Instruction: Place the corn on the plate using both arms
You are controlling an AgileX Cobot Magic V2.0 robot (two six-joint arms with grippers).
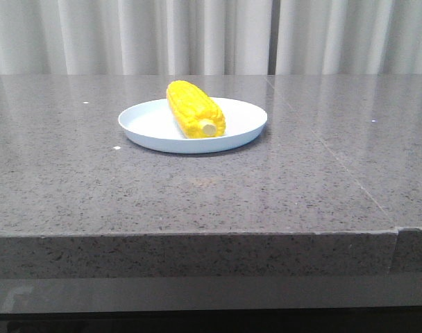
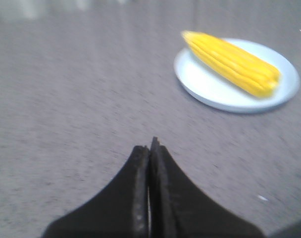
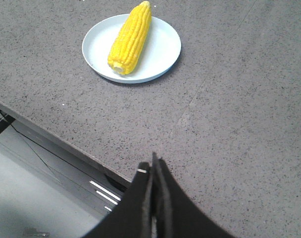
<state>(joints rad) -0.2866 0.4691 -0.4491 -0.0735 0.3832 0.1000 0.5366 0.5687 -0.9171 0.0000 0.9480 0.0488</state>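
Observation:
The yellow corn lies on the pale blue-white plate on the grey stone table, its stub end toward the front. Neither gripper shows in the front view. In the left wrist view my left gripper is shut and empty, above bare table, well away from the plate and the corn. In the right wrist view my right gripper is shut and empty, over the table near its front edge, far from the plate and the corn.
The table's front edge runs across the front view, and it also shows in the right wrist view, with floor and cables below it. A seam crosses the tabletop on the right. White curtains hang behind.

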